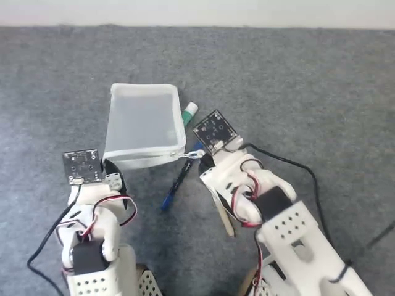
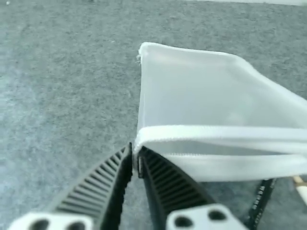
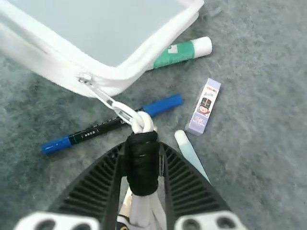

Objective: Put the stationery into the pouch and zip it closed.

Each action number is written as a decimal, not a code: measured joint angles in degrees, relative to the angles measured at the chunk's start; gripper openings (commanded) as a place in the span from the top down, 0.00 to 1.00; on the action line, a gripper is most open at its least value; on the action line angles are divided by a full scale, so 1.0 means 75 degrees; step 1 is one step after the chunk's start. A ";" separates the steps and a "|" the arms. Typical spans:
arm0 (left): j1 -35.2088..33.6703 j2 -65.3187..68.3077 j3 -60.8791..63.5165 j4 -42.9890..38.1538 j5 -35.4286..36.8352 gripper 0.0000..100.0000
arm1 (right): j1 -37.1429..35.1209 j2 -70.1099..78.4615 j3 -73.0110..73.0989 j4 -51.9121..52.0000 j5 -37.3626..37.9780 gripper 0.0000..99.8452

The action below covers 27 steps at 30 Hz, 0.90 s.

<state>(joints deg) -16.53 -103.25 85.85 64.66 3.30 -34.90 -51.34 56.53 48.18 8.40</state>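
The translucent white plastic pouch (image 1: 145,120) looks smooth and frosted, edged with woven cloth tape (its slim zip pull (image 3: 114,107) is shiny metal). The grey carpet (image 1: 308,80) is rough, felt-like fabric. The ribbed black jaws are matt plastic.

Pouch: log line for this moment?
left gripper: shut on pouch corner | right gripper: shut on zip pull | blue pen, glue stick, eraser: outside pouch

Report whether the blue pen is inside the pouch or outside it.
Outside. The black pen with blue ends lies on the grey carpet beside the white translucent pouch, not in it.
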 measured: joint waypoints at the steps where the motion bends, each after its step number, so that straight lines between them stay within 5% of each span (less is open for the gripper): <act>1: -0.0012 0.0000 0.0000 0.0000 0.0000 0.86 | -0.0082 -0.0199 0.0012 0.0129 0.0000 0.99; 5: -0.0094 0.0000 0.0000 0.0000 0.0000 0.72 | -0.0340 -0.1078 0.0023 0.0703 0.0000 0.99; 20: -0.0094 0.0000 0.0469 -0.0211 0.0117 0.73 | -0.0586 -0.3106 0.0223 0.1536 0.0094 0.99; 27: 0.0328 0.0000 0.0469 -0.0234 0.0105 0.92 | -0.1020 -0.3704 0.0223 0.1817 0.0105 0.99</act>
<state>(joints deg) -14.07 -103.25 89.36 62.90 4.09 -42.55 -79.12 58.20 61.80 9.19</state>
